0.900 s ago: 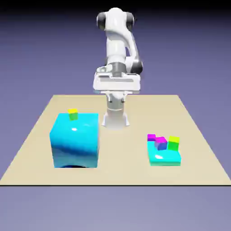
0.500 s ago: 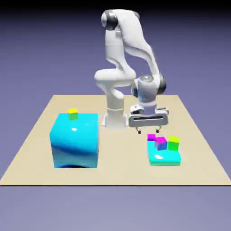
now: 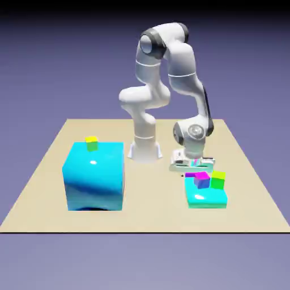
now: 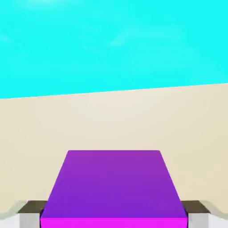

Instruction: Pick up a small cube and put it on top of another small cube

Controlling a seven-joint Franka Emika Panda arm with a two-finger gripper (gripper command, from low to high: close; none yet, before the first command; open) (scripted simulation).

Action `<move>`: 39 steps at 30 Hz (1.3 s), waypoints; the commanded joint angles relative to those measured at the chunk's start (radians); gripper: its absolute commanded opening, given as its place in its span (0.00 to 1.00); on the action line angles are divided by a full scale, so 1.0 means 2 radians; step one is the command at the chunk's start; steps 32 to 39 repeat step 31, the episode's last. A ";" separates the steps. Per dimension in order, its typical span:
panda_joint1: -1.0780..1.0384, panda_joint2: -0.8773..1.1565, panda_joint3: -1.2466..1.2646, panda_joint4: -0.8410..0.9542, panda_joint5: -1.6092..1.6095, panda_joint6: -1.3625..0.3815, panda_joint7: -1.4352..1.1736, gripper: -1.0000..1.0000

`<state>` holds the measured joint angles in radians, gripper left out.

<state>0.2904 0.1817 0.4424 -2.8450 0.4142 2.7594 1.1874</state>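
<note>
Down by the purple cube (image 4: 114, 185) your jaws (image 4: 114, 209) have come since the last look. It sits on the desk (image 3: 153, 218), behind the flat cyan block (image 3: 206, 195), right between the two tips, and they look closed on its sides.

The arm (image 3: 182, 59) arches up from its base, bends at a high elbow and drops its forearm toward the exterior view's right. Above the jaws, the wrist (image 3: 194, 133) hangs roughly upright, and the wide white hand (image 3: 192, 164) sits directly over them. In the hand view, the jaws (image 4: 114, 218) are closed on the cube, one fingertip on either side, both pointing down at the counter.
</note>
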 commanded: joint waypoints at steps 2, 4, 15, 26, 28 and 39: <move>-0.008 -0.036 0.006 -0.001 0.004 -0.035 -0.001 0.00; -0.015 -0.072 0.012 -0.002 0.008 -0.071 -0.003 0.00; -0.155 -0.164 0.079 0.116 -0.033 -0.215 0.050 0.00; -0.202 -0.062 0.109 0.156 -0.067 -0.206 0.114 0.00; -0.197 -0.045 0.108 0.149 -0.073 -0.184 0.119 0.00; -0.202 -0.061 0.109 0.156 -0.067 -0.205 0.114 1.00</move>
